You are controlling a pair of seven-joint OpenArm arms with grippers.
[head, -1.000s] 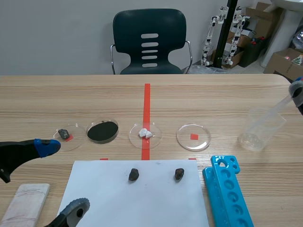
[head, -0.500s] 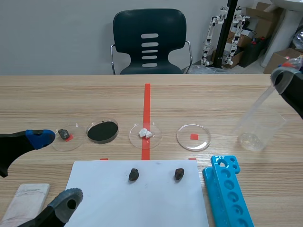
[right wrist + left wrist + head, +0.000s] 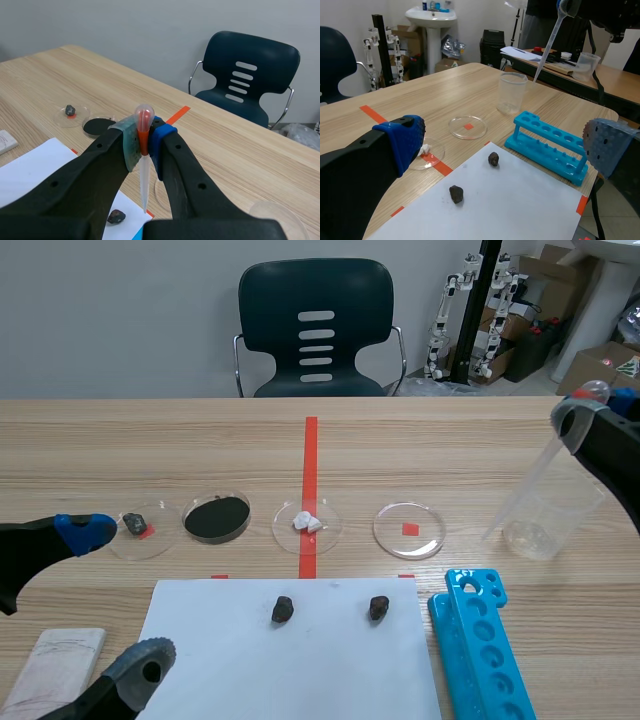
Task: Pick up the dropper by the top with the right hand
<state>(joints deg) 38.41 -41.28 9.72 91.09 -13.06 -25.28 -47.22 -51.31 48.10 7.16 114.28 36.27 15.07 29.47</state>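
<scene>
Mostly cut off at right edge: right gripper [image 3: 144, 136] pinching dropper [image 3: 530, 475] by its top, tip slanting down beside clear cup [image 3: 552, 502]. Lower left: left gripper [image 3: 118, 598] spread. Centre dishes [image 3: 331, 531] holding dark stone [image 3: 133, 523], black powder [image 3: 217, 519], white lump [image 3: 307, 523].

- No legible txt, brand, no. or sign can be made out in any view.
- Blue tube rack [image 3: 478, 645], ahead of left gripper [image 3: 505, 142] & towards its right finger: faint pale marks are seen on the far end plate, too small to be read.
- Cardboard boxes [image 3: 600, 365], on floor well beyond right gripper [image 3: 144, 140]: a coloured printed patch is seen on one, lettering not readable.
</scene>
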